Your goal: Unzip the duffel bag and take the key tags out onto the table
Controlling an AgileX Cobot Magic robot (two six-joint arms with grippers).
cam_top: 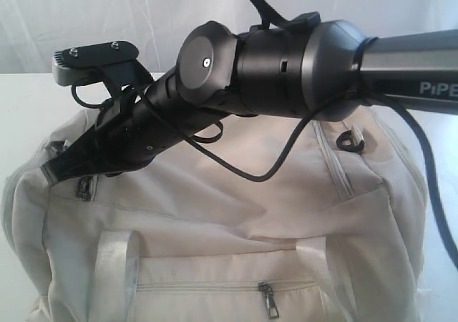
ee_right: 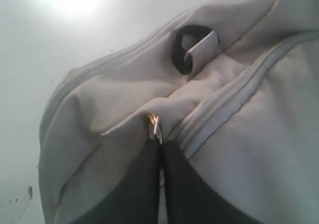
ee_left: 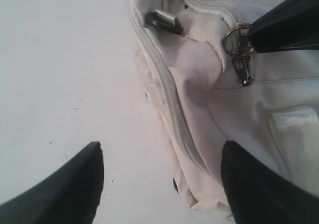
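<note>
Unzip | zip ring (ee_right: 153, 126) is pinched by right gripper (ee_right: 159, 145), for pulling | left gripper (ee_left: 160, 150) is held wide beside bag (ee_left: 209, 84) end, probably to brace.

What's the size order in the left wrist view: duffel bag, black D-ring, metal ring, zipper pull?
1. duffel bag
2. black D-ring
3. metal ring and zipper pull: these look alike, so not ranked.

A white curtain (cam_top: 107, 7) (loosely folded) hangs across the back.
</note>
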